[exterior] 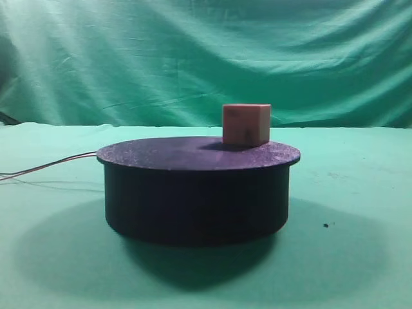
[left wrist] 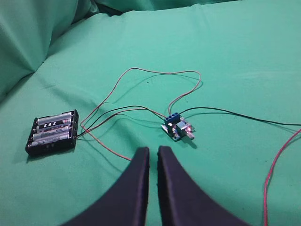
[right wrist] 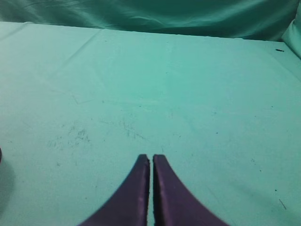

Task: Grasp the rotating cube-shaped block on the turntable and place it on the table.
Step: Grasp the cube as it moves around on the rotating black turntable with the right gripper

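block (exterior: 246, 124) on turntable (exterior: 196, 187) far-right rim | left gripper (left wrist: 153, 151), right gripper (right wrist: 151, 158) pinched narrow, empty | widen right, time approach to rotation

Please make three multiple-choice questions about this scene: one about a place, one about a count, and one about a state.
1. Where is the cube-shaped block?
A. On the turntable, near its right rim
B. On the table
C. In the left hand

2. How many batteries does the battery holder carry?
A. One
B. Four
C. Eight

3. How is the right hand?
A. Wide open
B. Shut on the block
C. Shut and empty

Answers: 1 A, the block stands on the black top. 2 B, four cells lie side by side. 3 C, its fingers meet above bare cloth.
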`<action>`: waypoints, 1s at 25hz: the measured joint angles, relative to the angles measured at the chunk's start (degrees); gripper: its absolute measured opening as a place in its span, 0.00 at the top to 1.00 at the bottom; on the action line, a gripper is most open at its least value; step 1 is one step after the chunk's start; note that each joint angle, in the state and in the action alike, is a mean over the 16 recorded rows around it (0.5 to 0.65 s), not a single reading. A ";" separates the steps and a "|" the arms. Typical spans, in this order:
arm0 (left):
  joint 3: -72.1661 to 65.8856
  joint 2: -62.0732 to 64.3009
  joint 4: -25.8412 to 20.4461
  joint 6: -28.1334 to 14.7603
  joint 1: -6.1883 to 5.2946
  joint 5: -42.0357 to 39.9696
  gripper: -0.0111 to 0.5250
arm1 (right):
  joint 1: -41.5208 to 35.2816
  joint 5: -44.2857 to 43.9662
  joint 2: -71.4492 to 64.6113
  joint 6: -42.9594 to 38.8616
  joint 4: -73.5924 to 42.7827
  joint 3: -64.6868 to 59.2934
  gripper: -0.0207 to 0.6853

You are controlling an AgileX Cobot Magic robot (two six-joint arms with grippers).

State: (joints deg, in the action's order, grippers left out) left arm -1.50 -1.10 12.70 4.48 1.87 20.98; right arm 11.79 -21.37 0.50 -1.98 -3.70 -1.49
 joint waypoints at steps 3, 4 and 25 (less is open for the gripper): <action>0.00 0.00 0.00 0.00 0.00 0.00 0.98 | 0.00 0.00 0.00 0.00 0.00 0.00 0.97; 0.00 0.00 0.00 0.00 0.00 0.00 0.98 | 0.00 0.00 0.00 0.00 0.00 0.00 0.97; 0.00 0.00 0.00 0.00 0.00 0.00 0.98 | 0.00 15.84 -0.82 -0.31 4.58 2.34 0.97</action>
State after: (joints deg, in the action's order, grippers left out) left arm -1.50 -1.10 12.70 4.48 1.87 20.98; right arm 11.79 -5.53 -0.32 -2.29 0.88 0.85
